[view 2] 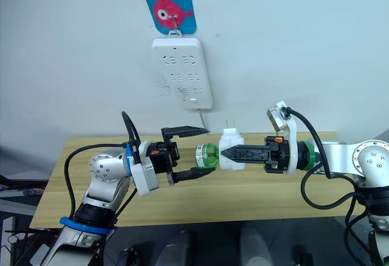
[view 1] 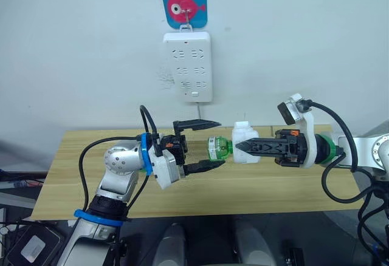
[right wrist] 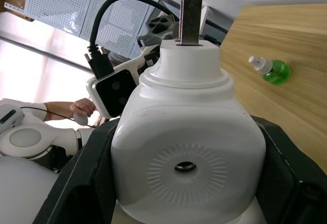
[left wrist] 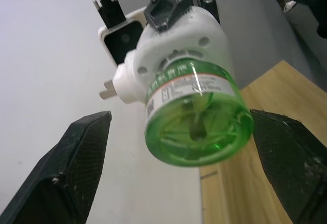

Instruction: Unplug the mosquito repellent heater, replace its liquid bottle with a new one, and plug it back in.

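The right gripper has its fingers clenched on the mosquito repellent heater, held above the counter; its green liquid bottle points between the spread, empty fingers of the left gripper; a spare green bottle lies on the counter.

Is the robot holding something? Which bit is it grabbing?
Yes. The right gripper holds the mosquito repellent heater by its white body, with the green bottle sticking out. The left gripper is open around the bottle, not touching it.
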Tool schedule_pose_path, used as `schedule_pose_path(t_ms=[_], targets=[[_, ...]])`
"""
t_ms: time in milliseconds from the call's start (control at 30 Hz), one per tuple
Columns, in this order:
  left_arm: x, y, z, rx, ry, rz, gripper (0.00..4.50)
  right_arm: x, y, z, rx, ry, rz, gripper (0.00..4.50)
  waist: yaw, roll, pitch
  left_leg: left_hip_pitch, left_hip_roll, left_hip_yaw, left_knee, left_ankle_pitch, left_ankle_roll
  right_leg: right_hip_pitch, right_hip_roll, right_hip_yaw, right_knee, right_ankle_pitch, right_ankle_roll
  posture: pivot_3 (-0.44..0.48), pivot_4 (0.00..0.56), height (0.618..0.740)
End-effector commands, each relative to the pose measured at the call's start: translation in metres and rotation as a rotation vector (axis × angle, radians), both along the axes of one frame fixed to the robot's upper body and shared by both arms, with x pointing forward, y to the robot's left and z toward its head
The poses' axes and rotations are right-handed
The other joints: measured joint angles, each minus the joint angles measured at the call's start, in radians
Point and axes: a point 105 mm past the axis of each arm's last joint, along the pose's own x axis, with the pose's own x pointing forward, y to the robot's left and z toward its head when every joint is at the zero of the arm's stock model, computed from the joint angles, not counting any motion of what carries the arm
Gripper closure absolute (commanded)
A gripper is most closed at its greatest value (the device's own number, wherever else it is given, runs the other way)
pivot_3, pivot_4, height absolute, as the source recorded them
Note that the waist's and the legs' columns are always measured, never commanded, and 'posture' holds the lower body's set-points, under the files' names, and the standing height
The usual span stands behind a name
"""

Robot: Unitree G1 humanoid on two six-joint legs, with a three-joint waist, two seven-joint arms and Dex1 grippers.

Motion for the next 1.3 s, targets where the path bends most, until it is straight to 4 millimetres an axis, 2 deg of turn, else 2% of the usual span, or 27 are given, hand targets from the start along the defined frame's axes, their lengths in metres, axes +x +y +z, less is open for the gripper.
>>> schedule_pose_path(t_ms=[33,167,367,467,533,600,633,767,833,1033,1167,1300], targets=[[-0.005,-0.004,0.007,-0.030,-0.039,-0.025,1.20,-0.003,0.002,0.013,0.035,-0.036,0.022,1.49,-0.002,0.000,0.000,0.000,0.000,0.000,0.000,0.000,0.000,0.000,0.000,0.000,0.000,0.000,0.000,-0.106,0.210,0.734],[-0.009,-0.005,0.010,-0.036,-0.042,-0.042,2.25,-0.003,0.002,0.012,0.033,-0.036,0.021,1.49,-0.002,0.000,0.000,0.000,0.000,0.000,0.000,0.000,0.000,0.000,0.000,0.000,0.000,0.000,0.000,-0.106,0.209,0.734],[-0.009,-0.004,0.014,-0.029,0.026,-0.054,2.25,-0.002,0.001,0.011,0.029,-0.036,0.016,1.49,-0.002,0.000,0.000,0.000,0.000,0.000,0.000,0.000,0.000,0.000,0.000,0.000,0.000,0.000,0.000,-0.107,0.208,0.734],[0.014,0.008,-0.002,0.084,0.478,0.036,2.25,-0.002,-0.001,0.011,0.020,-0.037,0.012,1.49,-0.004,0.000,0.000,0.000,0.000,-0.001,0.000,0.000,0.000,0.000,0.000,0.000,0.000,0.000,0.000,-0.106,0.209,0.734],[0.021,0.012,-0.006,0.117,0.679,0.080,2.25,-0.002,-0.002,0.010,0.017,-0.037,0.011,1.49,-0.005,0.000,0.000,0.000,0.000,-0.002,0.000,0.000,0.000,0.000,0.001,-0.001,0.001,0.000,0.000,-0.104,0.209,0.734],[0.028,0.017,0.008,0.071,1.017,0.071,2.25,-0.003,-0.003,0.010,0.013,-0.038,0.012,1.49,-0.005,0.000,0.000,0.000,0.000,-0.001,0.000,0.000,0.000,0.000,0.001,-0.001,0.001,0.000,0.000,-0.097,0.211,0.734],[0.028,0.017,0.014,0.070,1.128,0.055,2.25,-0.003,-0.003,0.010,0.012,-0.038,0.012,1.49,-0.005,0.000,0.000,0.000,0.000,-0.003,0.000,0.000,0.000,0.000,0.001,-0.001,0.001,0.000,0.000,-0.097,0.211,0.734],[0.023,0.019,0.045,0.086,1.483,-0.059,2.25,-0.004,-0.003,0.009,0.007,-0.040,0.015,1.49,-0.010,-0.001,0.000,0.000,0.000,-0.004,0.000,0.000,0.000,0.001,0.001,-0.003,0.001,0.000,0.000,-0.093,0.213,0.734],[0.021,0.022,0.054,0.095,1.598,-0.090,2.25,-0.004,-0.004,0.009,0.003,-0.042,0.019,1.49,-0.012,-0.001,0.000,0.000,0.000,-0.004,0.000,0.000,0.000,0.000,0.002,-0.003,0.001,0.000,0.000,-0.093,0.213,0.734],[0.025,0.034,0.057,0.104,1.652,-0.034,2.25,-0.006,-0.006,0.007,-0.004,-0.039,0.021,1.49,-0.022,-0.001,0.000,0.000,0.001,-0.003,-0.001,0.000,0.000,0.000,0.002,-0.003,0.001,0.000,0.000,-0.094,0.213,0.734],[0.010,0.039,0.056,0.152,1.618,-0.064,2.25,0.000,-0.014,-0.002,-0.057,-0.042,-0.035,1.49,-0.021,-0.001,0.000,0.001,0.000,-0.002,0.000,0.000,0.000,-0.001,0.002,-0.001,0.001,0.000,0.000,-0.095,0.214,0.734],[0.002,0.047,0.037,0.188,1.544,0.008,2.25,0.026,-0.041,-0.043,-0.317,-0.071,-0.253,1.49,-0.018,-0.001,0.000,0.001,0.001,-0.001,-0.001,0.000,-0.001,-0.001,0.002,-0.001,0.000,-0.001,0.000,-0.089,0.223,0.734]])
